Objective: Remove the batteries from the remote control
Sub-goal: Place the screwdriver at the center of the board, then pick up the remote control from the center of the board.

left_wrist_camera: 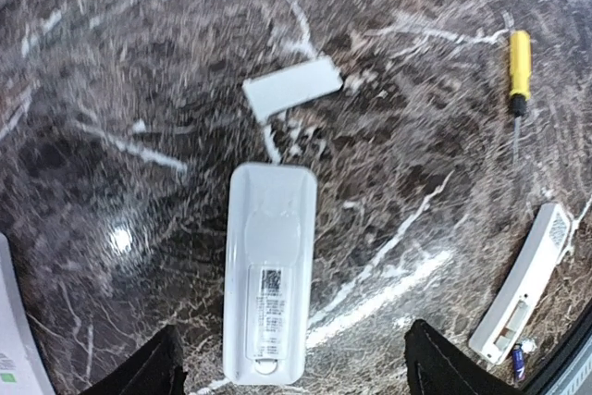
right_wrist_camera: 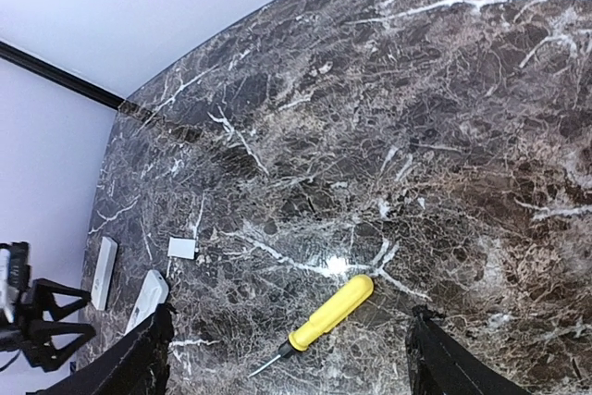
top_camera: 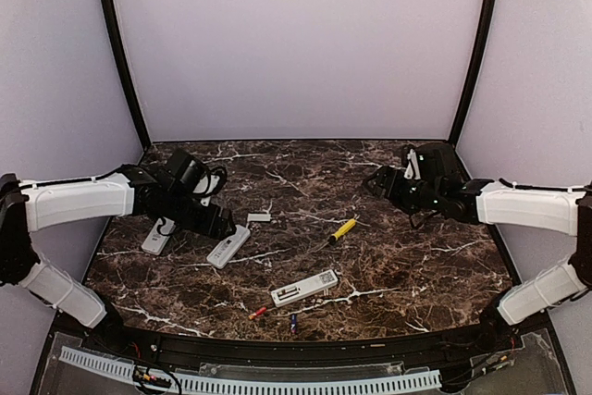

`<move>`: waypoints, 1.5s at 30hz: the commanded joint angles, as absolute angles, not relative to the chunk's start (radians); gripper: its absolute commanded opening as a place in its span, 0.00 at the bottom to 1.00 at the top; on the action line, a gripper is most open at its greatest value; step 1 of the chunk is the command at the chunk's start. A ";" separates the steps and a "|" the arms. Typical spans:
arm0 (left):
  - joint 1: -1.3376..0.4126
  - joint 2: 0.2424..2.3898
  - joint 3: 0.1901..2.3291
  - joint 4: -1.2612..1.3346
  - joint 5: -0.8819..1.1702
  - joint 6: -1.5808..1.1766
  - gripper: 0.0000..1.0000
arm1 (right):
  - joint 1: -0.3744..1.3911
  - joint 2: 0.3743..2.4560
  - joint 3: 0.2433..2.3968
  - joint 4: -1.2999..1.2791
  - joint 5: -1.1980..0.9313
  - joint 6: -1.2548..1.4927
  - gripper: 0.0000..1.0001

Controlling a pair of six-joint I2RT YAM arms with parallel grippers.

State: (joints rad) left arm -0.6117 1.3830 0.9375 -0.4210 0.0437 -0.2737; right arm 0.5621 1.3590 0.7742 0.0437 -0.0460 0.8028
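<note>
Up on the top external view, the marble table (top_camera: 416,265) carries three white remotes. Nearest the front edge lies the open remote (top_camera: 303,289), its battery bay uncovered and showing dark; whether a cell sits inside, I cannot tell. Just in front of it, out on the marble, lie the orange-red battery (top_camera: 257,313) and the blue battery (top_camera: 293,322), a little apart from each other. The left gripper (top_camera: 225,222) hangs over the face-down remote (top_camera: 228,247), with the third remote (top_camera: 157,240) just beside it to the left. A white cover plate (top_camera: 259,217) and the yellow-handled screwdriver (top_camera: 343,229) lie farther back. The right gripper (top_camera: 372,180) hovers well clear of it all.

Over to the left wrist: the left gripper (left_wrist_camera: 294,335) has its fingers (left_wrist_camera: 153,367) spread wide, holding nothing, the face-down remote (left_wrist_camera: 268,275) between them below. A sticker (left_wrist_camera: 268,307) on its back carries print too blurred to read. The cover plate (left_wrist_camera: 291,88) lies just beyond its tip. At the right, the open remote (left_wrist_camera: 527,279) with the blue battery (left_wrist_camera: 520,356) by its end, and the screwdriver (left_wrist_camera: 519,67) beyond.

Right wrist now: the right gripper (right_wrist_camera: 291,310) is spread too, empty, above the screwdriver (right_wrist_camera: 324,316). No batteries show in this view.
</note>
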 commanded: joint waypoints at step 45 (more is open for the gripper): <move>-0.692 1.626 0.879 -0.445 -0.055 -0.388 0.47 | 0.563 1.297 0.651 0.209 -0.035 0.795 0.83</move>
